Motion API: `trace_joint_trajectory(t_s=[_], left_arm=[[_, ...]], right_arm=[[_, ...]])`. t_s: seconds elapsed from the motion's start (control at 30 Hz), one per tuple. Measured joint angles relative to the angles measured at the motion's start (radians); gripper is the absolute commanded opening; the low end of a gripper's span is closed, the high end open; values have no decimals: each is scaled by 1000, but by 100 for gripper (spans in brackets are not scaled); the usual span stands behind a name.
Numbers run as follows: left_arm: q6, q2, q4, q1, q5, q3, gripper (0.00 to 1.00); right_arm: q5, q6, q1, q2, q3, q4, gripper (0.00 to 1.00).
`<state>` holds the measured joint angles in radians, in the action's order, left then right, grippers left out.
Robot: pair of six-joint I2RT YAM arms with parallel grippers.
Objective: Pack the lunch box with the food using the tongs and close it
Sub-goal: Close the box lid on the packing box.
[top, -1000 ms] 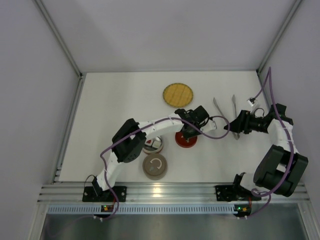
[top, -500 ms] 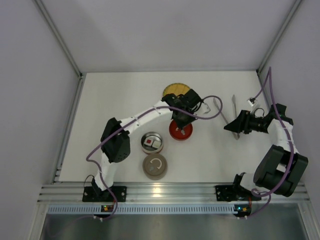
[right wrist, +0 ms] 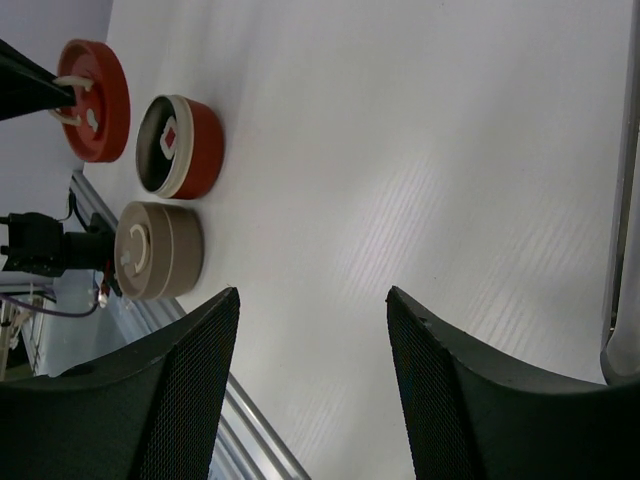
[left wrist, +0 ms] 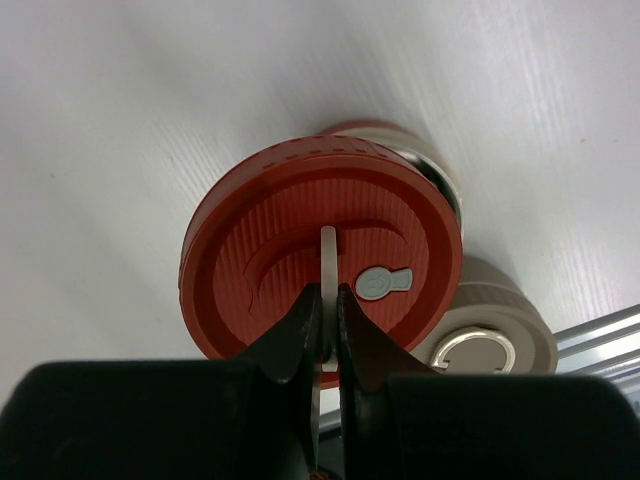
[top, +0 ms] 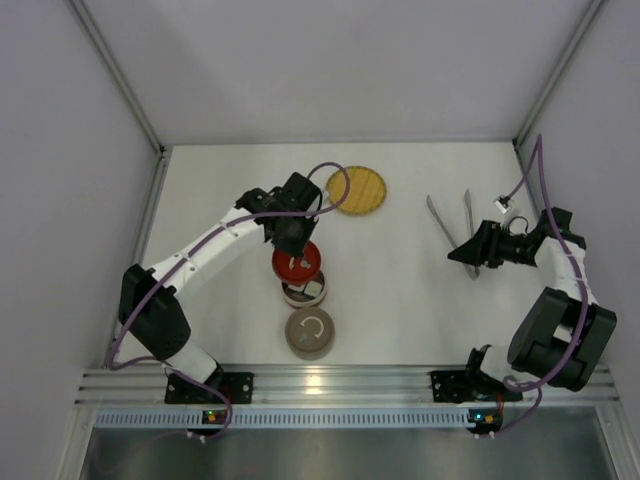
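My left gripper [left wrist: 327, 308] is shut on the white loop handle of the red lid [left wrist: 320, 255], holding the lid [top: 297, 263] over the far edge of the open lunch box [top: 304, 294]. The box's metal rim [left wrist: 432, 172] shows behind the lid. In the right wrist view the lunch box [right wrist: 182, 146] holds food, a white cube with a red square on top [right wrist: 170, 137]. The silver tongs [top: 440, 224] lie on the table at the right. My right gripper [top: 458, 256] hovers over their near end, open and empty [right wrist: 313, 300].
A beige round container with a ring-handle lid [top: 309, 332] stands right in front of the lunch box. The yellow woven plate [top: 355, 190] lies at the back, beside the left wrist. A metal rail [top: 340, 382] runs along the near table edge.
The left gripper has carried the red lid leftward from right of the lunch box to over its far edge. The right arm has stayed where it was.
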<state>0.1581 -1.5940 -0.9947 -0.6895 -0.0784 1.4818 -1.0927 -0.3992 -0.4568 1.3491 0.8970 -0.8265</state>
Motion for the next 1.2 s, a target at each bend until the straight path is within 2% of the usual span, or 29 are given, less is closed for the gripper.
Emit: trace_joint_trajectory(t_s=[0.13, 0.47, 1.2], left_arm=[[60, 0, 2, 22, 6, -103, 0], [159, 37, 106, 24, 37, -236, 0], [218, 41, 270, 24, 77, -337, 0]], right_arm=[[6, 1, 0, 4, 0, 0, 60], [19, 2, -1, 21, 0, 0, 60], [26, 2, -3, 21, 0, 0, 60]])
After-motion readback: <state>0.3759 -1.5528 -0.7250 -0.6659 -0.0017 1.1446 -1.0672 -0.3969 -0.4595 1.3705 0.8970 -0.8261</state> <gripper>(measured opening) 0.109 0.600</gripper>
